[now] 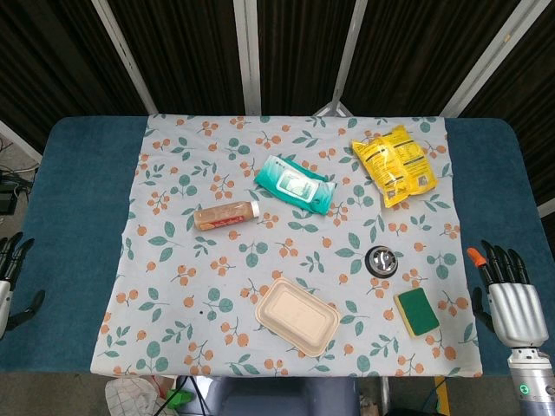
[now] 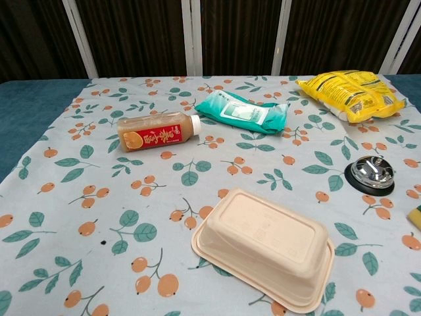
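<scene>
Right hand (image 1: 512,299) rests empty, fingers spread, at the table's right edge beside the green sponge (image 1: 416,312); left hand (image 1: 10,277) likewise at the left edge.

Light was even and bright in both views, falling from above, so shadows stayed short and soft, tucked close under each thing. The cloth (image 1: 217,286) was well lit edge to edge, while the slatted backdrop along the top of each frame stayed dark. In the chest view the bell (image 2: 371,174) carried small sharp highlights on its chrome dome, and the yellow bag (image 2: 352,93) at upper right showed mild sheen. Focus was crisp in the head view; the chest view softened slightly toward its bottom edge, where the tray (image 2: 266,247) looked stretched by the wide lens.
</scene>
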You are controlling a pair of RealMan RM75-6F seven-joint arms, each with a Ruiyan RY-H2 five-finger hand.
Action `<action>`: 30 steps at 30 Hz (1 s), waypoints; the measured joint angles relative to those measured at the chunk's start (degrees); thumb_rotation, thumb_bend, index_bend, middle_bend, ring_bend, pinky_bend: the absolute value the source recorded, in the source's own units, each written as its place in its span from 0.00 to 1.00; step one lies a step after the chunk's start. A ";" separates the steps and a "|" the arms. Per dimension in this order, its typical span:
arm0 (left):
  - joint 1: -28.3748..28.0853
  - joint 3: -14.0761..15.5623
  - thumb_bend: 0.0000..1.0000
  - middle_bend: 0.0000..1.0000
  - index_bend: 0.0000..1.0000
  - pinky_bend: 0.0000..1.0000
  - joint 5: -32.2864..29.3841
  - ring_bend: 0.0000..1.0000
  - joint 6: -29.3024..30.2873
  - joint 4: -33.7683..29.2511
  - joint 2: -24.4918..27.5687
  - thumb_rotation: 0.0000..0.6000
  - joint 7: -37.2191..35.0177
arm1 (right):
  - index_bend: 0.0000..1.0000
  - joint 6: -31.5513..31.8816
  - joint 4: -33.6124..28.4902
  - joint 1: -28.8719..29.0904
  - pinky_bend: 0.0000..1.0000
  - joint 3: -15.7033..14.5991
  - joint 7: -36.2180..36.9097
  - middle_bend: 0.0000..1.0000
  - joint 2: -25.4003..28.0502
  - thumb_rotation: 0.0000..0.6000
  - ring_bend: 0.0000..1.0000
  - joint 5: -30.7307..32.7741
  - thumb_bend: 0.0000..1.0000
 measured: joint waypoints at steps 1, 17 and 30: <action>-0.01 0.02 0.47 0.00 0.03 0.07 -0.02 0.00 -0.08 0.02 -0.01 1.00 0.04 | 0.15 -0.03 0.06 0.02 0.00 -0.02 -0.04 0.00 -0.05 1.00 0.00 -0.03 0.69; 0.17 0.37 0.47 0.00 0.03 0.07 0.46 0.00 -0.12 -0.50 -0.14 1.00 0.90 | 0.15 -0.15 0.31 0.13 0.00 -0.22 0.26 0.00 -0.28 1.00 0.00 -0.39 0.69; 0.58 0.56 0.47 0.00 0.03 0.07 0.24 0.00 0.10 -1.55 -0.26 1.00 2.57 | 0.11 -2.48 1.29 1.74 0.00 -1.22 1.67 0.00 -1.61 1.00 0.00 -2.41 0.68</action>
